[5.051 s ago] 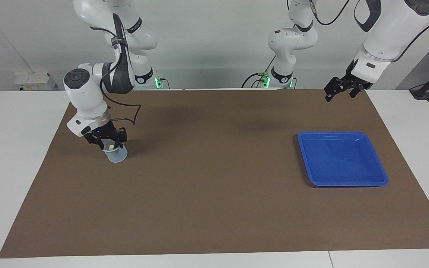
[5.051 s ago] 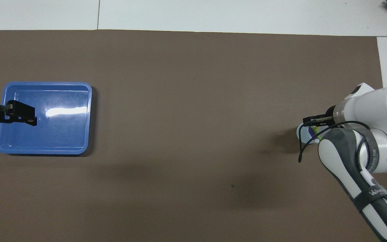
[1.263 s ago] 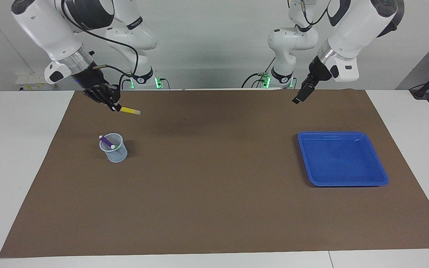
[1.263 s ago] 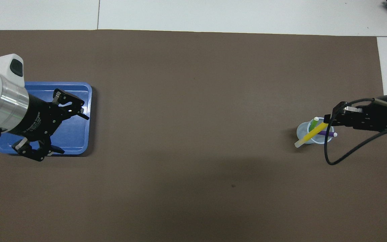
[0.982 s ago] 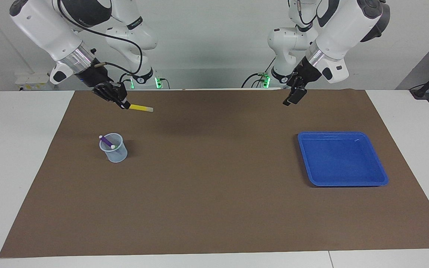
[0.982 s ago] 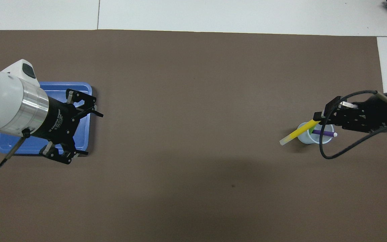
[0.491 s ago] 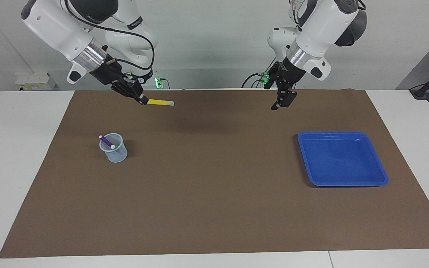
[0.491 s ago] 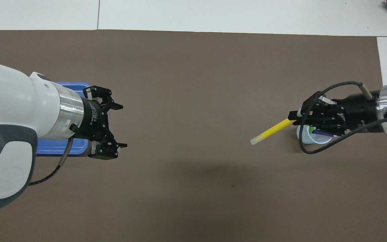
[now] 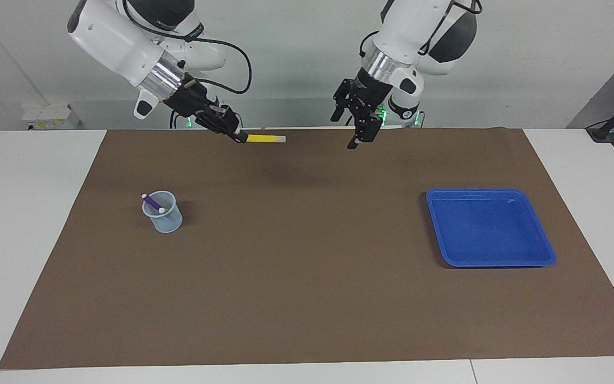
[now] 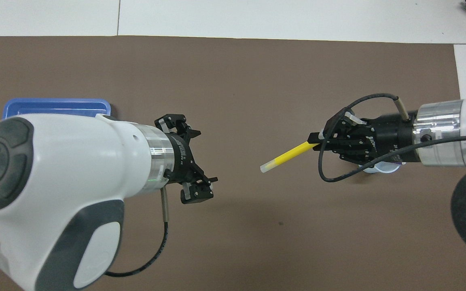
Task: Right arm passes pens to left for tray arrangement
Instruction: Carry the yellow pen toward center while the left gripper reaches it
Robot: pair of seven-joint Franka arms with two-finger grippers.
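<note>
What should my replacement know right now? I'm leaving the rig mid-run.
Right gripper: shut on the yellow pen, held level in the air over the mat.
Left gripper: open, in the air facing the pen's pale end, not touching.
Purple pen: in the cup.
Tray: holds no pens.
Done: yellow pen picked.
Left: handover, placing, the other pens.

Open air lies between the two raised grippers: the yellow pen juts from the right gripper toward the left gripper, whose jaws stand wide, nothing between them. Below, the brown mat is bare through the middle. Only the cup near the right arm's end and the tray near the left arm's end stand on it.
</note>
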